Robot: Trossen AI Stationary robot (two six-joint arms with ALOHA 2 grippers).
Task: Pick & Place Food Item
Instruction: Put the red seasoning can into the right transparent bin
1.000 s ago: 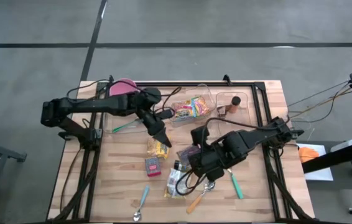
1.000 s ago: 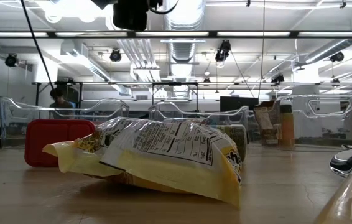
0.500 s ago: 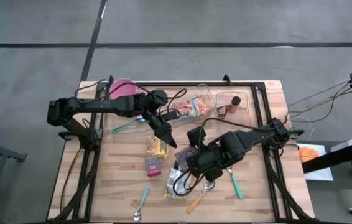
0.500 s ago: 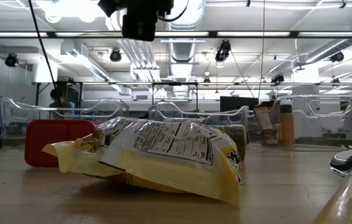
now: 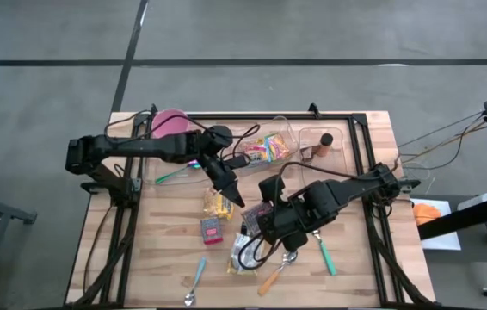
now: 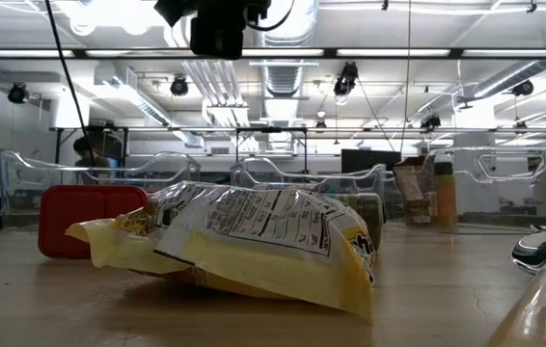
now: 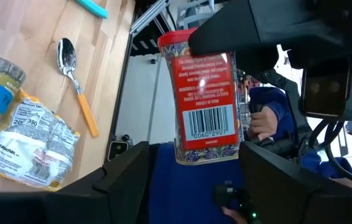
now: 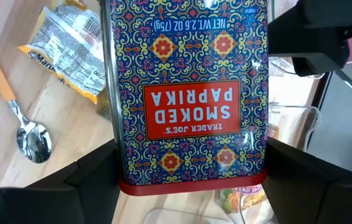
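A blue-and-red patterned smoked paprika tin (image 8: 188, 99), frame centre, sits pinched between the right gripper's (image 5: 261, 217) fingers. The left gripper (image 5: 229, 191), fingers spread and empty, has edged up to the tin, seemingly readying a grab.

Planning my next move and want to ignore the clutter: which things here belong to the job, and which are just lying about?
In the job:
- paprika tin, gripped by the right end effector
- left end effector, open, near the tin

Lying about:
- yellow snack bag
- red box
- orange-handled spoon
- blue spoon
- pink dish
- clear bin of sweets
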